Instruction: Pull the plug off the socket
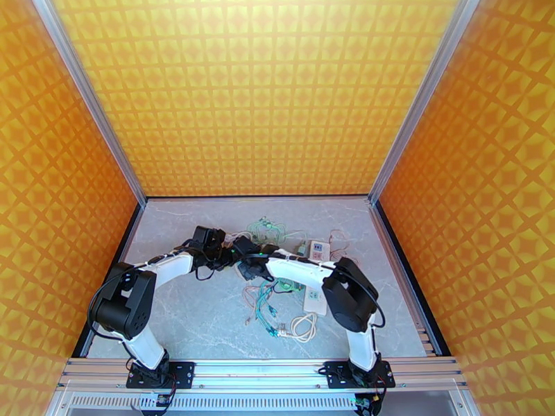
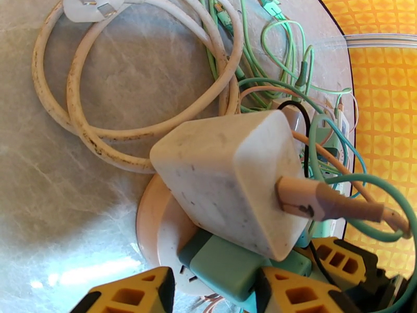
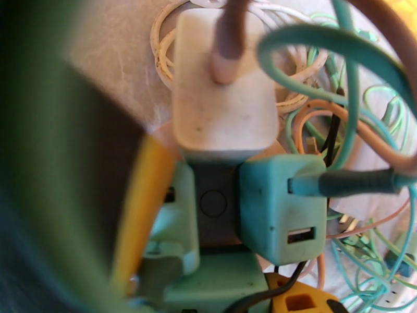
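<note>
The socket (image 3: 213, 202) is a dark grey cube with a round button, and chargers are plugged into its sides. A big white plug (image 2: 229, 178) with a pink cable sticks out of it, resting on a pale round base (image 2: 156, 230). A teal USB plug (image 3: 281, 204) sits on another side. My left gripper (image 2: 213, 296) has its yellow fingers (image 2: 130, 293) open at a teal block (image 2: 229, 267) just below the white plug. My right gripper (image 3: 213, 277) closes on a pale green block (image 3: 208, 288) of the same cluster. Both grippers meet mid-table, left gripper (image 1: 232, 247) and right gripper (image 1: 253, 268).
A coiled white cord (image 2: 78, 110) lies beside the cluster, and green, teal and orange cables (image 2: 292, 74) tangle around it. A white power strip (image 1: 316, 299) and a small white box (image 1: 319, 251) lie right of the grippers. Orange walls surround the table.
</note>
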### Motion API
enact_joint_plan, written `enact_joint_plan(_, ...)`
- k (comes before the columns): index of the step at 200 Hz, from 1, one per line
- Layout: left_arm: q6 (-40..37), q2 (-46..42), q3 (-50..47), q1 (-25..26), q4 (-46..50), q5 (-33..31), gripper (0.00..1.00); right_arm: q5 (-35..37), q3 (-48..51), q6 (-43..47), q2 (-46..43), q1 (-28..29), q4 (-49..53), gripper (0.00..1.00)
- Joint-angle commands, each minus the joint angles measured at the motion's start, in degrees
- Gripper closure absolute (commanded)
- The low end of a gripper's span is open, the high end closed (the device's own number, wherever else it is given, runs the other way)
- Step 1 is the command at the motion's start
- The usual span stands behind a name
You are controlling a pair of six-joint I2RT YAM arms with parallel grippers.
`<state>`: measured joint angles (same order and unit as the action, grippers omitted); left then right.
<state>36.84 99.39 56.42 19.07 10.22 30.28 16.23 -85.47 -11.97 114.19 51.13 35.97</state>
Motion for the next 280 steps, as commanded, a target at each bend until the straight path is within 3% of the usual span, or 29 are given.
enact_joint_plan(1, -2.0, 5.1, -2.1, 0.4, 8.8, -6.2, 0.55, -1.2, -2.0, 3.1, 0.3, 3.1, -0.3, 0.71)
enact_joint_plan(40, -2.6, 5.3, -1.8, 0.4, 9.4, -6.5, 0.55, -2.3, -0.7, 1.6, -1.5, 2.3, -1.7, 0.72)
enact_joint_plan(104, -3.3, 5.3, -2.1, 0.6, 10.1, -7.3, 0.55, -18.9, 6.8, -7.5, -8.2, -7.1, -10.4, 0.71)
enact_joint_plan(146, -3.3, 5.3, -2.1, 0.9, 10.1, -7.4, 0.55, -21.6, 7.3, -8.5, -8.4, -8.6, -11.1, 0.7)
enact_joint_plan(225, -3.0, 4.6, 0.1, 0.9, 11.3, -7.8, 0.55, -11.0, 7.8, -4.8, -15.7, -8.6, -4.6, 0.69)
enact_joint_plan(280, -3.9, 1.5, 0.8, -1.6, 14.9, -13.1, 0.55, -5.6, 8.5, -3.1, -24.6, -9.5, -0.9, 0.68)
